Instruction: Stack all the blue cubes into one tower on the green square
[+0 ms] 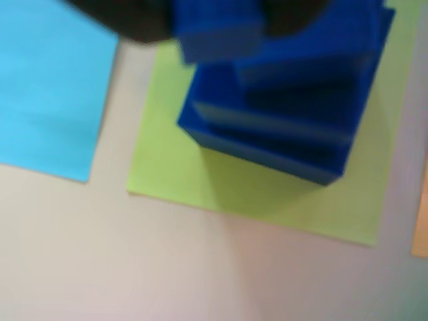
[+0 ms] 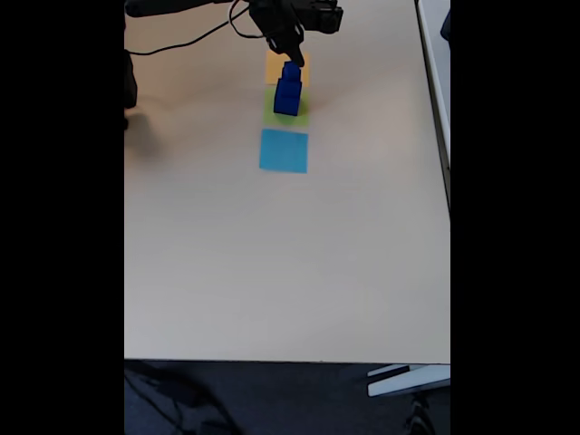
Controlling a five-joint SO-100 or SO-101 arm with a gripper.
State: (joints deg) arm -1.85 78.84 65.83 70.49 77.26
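A tower of blue cubes [image 1: 281, 120] stands on the green square [image 1: 174, 167], slightly uneven in its layers. The top blue cube [image 1: 217, 30] sits offset toward the left of the wrist view, with the dark fingers of my gripper [image 1: 214, 17] close against both its sides, shut on it. In the fixed view the tower [image 2: 287, 95] rises from the green square [image 2: 301, 118] at the far end of the table, and my gripper [image 2: 292, 62] hangs right over its top. The wrist view is blurred.
A light-blue square patch [image 1: 47, 87] lies left of the green one in the wrist view, and an orange-yellow patch [image 1: 421, 221] shows at the right edge. In the fixed view the light-blue patch [image 2: 284, 150] is nearer the camera. Cables trail behind the arm.
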